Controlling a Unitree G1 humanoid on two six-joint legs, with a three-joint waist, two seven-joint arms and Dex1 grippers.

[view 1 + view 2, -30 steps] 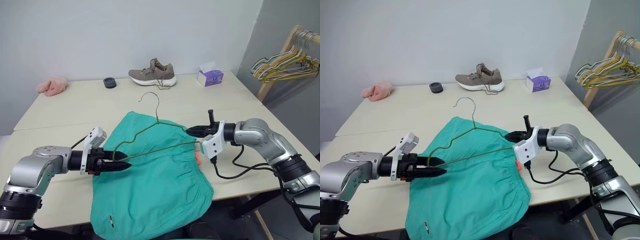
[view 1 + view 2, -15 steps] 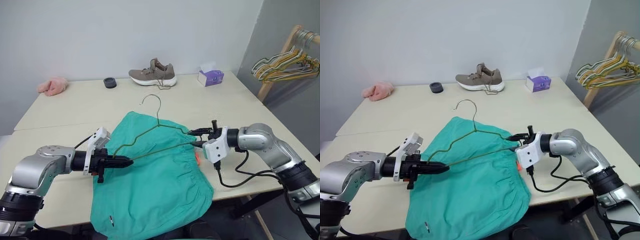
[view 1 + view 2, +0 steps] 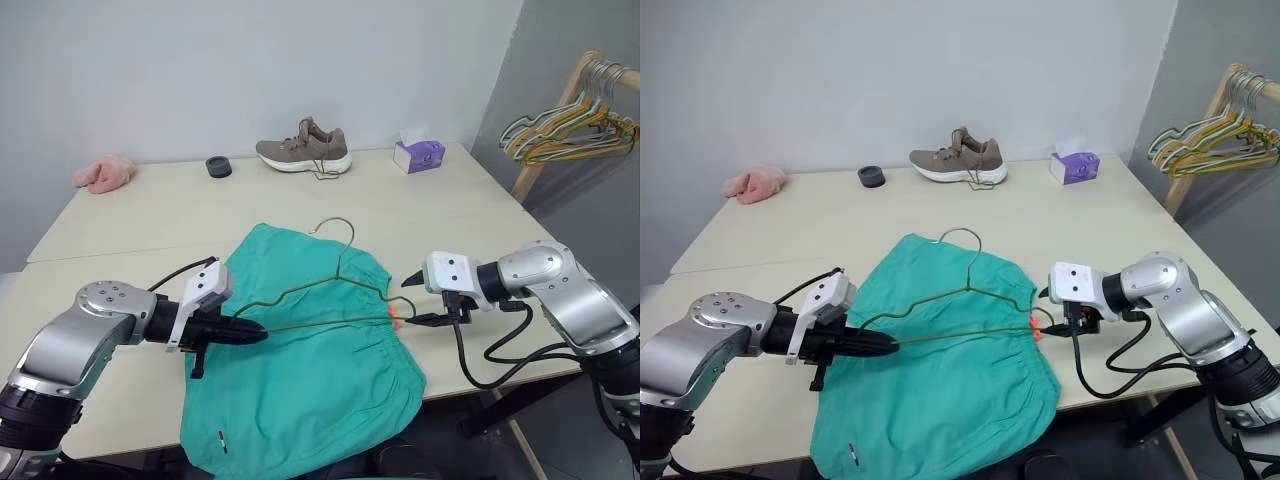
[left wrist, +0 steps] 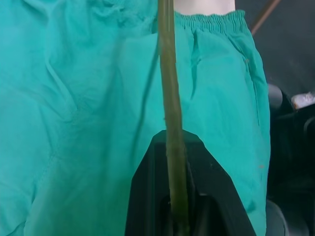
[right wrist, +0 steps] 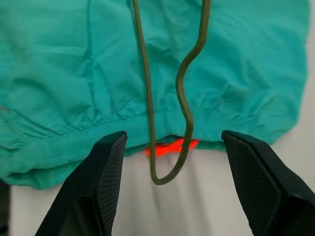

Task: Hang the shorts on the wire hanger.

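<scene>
The teal shorts lie spread on the table's near edge, with the waistband and its orange tag toward the right. Held above them is the wire hanger, its hook pointing to the far side. My left gripper is shut on the hanger's left corner, and the wire runs out between its fingers. Beside the hanger's right corner my right gripper is open. That corner lies loose between the spread fingers, touching neither.
On the beige table behind the shorts stand a brown shoe, a small black round thing, a pink fluffy item and a purple tissue box. A wooden rack with several coloured hangers stands at the right.
My right gripper let go of the hanger's right corner, rolled over and drew back to the right. My left gripper closed on the left corner. The hanger's hook swung right.
</scene>
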